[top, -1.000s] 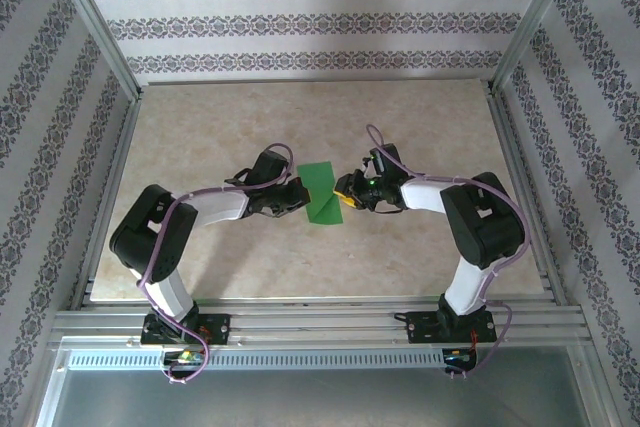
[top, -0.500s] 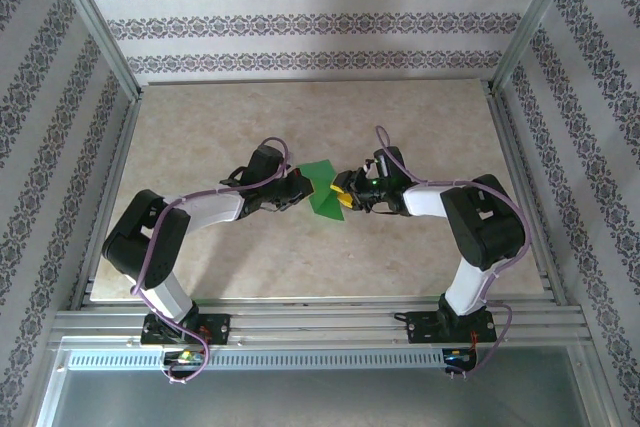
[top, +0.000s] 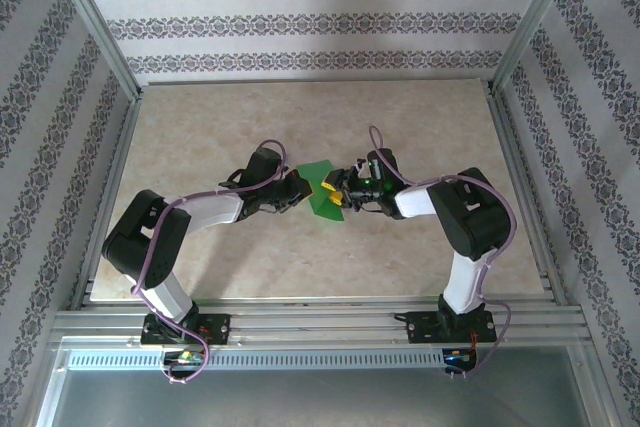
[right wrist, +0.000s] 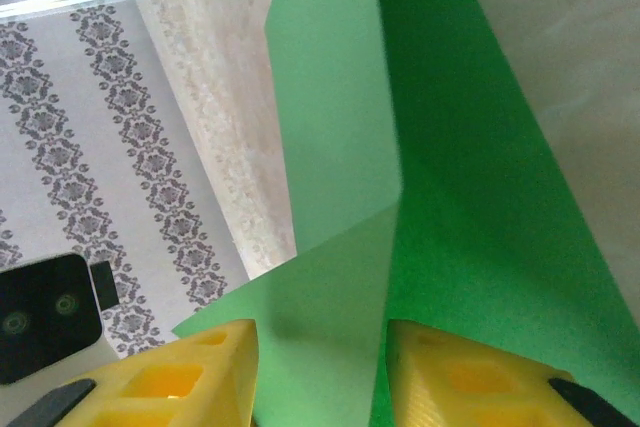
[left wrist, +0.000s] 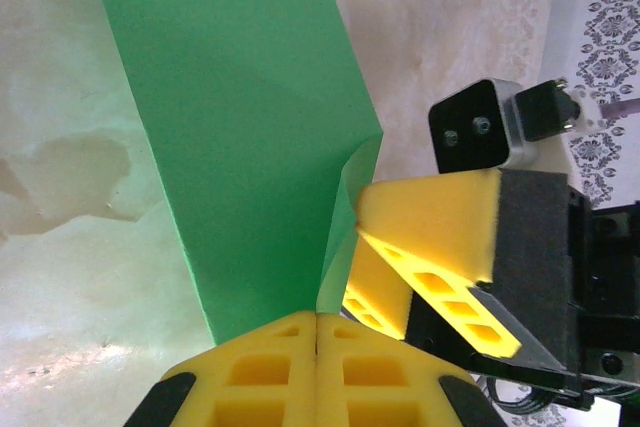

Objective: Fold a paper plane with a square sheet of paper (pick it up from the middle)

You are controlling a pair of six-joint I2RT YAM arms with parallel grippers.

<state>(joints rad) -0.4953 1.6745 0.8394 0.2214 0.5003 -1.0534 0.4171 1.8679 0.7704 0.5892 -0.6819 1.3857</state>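
Note:
The square sheet of paper (top: 318, 180) is bright green and creased, held up just off the table's middle between both grippers. My left gripper (top: 299, 191) is shut on its near edge at the crease (left wrist: 317, 319), and the sheet (left wrist: 240, 127) spreads away from the yellow fingers (left wrist: 250, 372). My right gripper (top: 336, 192) comes in from the right. Its yellow fingers (right wrist: 190, 382) stand apart with a raised flap of the sheet (right wrist: 330, 287) between them (right wrist: 320, 372), neither pad pressed onto it. In the left wrist view the right gripper's fingers (left wrist: 430, 232) sit against the sheet's right fold.
The beige marbled tabletop (top: 200, 137) stretches bare around the arms. Metal frame posts (top: 100, 47) and patterned walls (top: 320, 22) close the workspace at the back and sides. A metal rail (top: 320, 322) runs along the near edge by the arm bases.
The right gripper has moved slightly at the sheet's right side. The left arm has shifted slightly. The sheet has stayed folded between the two grippers.

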